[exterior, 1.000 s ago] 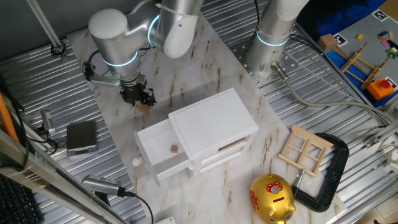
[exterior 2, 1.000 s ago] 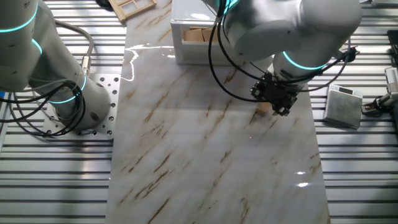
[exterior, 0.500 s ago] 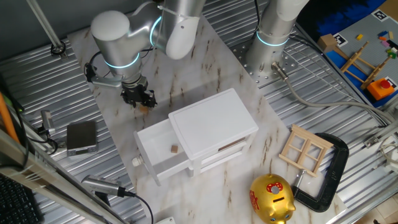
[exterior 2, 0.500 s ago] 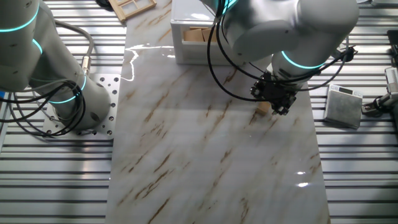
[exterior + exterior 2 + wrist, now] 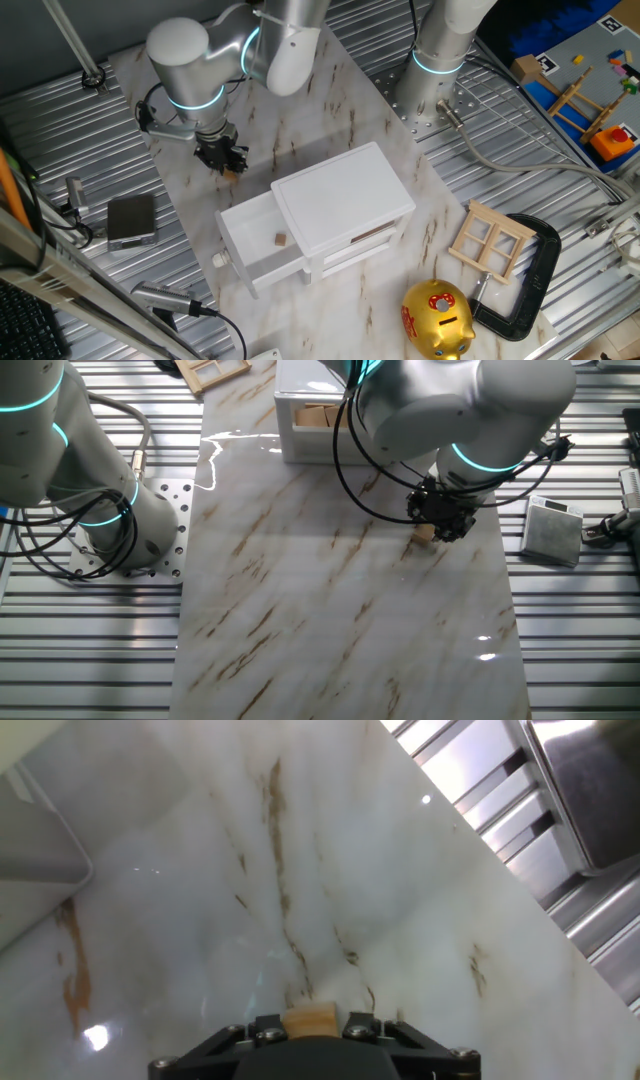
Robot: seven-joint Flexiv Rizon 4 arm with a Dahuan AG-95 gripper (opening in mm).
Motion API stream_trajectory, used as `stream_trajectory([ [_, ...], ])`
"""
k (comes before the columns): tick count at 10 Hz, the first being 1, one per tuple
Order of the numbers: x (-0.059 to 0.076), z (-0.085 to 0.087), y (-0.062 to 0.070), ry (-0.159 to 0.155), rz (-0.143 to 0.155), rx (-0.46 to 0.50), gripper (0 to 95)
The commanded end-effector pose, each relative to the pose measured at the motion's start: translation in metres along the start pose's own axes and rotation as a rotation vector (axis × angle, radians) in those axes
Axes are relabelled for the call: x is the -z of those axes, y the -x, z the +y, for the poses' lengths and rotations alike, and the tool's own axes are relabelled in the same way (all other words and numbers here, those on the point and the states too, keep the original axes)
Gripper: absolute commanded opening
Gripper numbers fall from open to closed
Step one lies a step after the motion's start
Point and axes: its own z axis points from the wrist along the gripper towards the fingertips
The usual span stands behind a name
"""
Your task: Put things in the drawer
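Note:
A tiny light-brown wooden block (image 5: 309, 1020) sits between my gripper's jaws, low over the marble board. The gripper (image 5: 224, 160) is at the board's far left, behind the white cabinet (image 5: 345, 190), and looks shut on the block (image 5: 426, 532). In the other fixed view the gripper (image 5: 444, 520) stands near the board's right edge. The upper drawer (image 5: 240, 228) is pulled open, knob (image 5: 218, 260) toward the front, with one block (image 5: 281, 239) inside. The other fixed view shows the drawer (image 5: 300, 435) with blocks (image 5: 320, 415) in it.
A gold piggy bank (image 5: 437, 318), a wooden window frame (image 5: 490, 240) and a black clamp (image 5: 530, 270) lie right of the cabinet. A grey box (image 5: 131, 220) sits off the board at the left. A second arm's base (image 5: 440, 60) stands behind.
The gripper has stayed almost in place over the block, and its fingers have drawn in around it.

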Motion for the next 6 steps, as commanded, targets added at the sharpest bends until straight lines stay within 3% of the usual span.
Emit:
stream_trajectory([
  [1, 0.000, 0.000, 0.000, 0.001, 0.000, -0.005, 0.0],
  [6, 0.015, 0.006, 0.002, -0.008, 0.022, -0.046, 0.0],
])
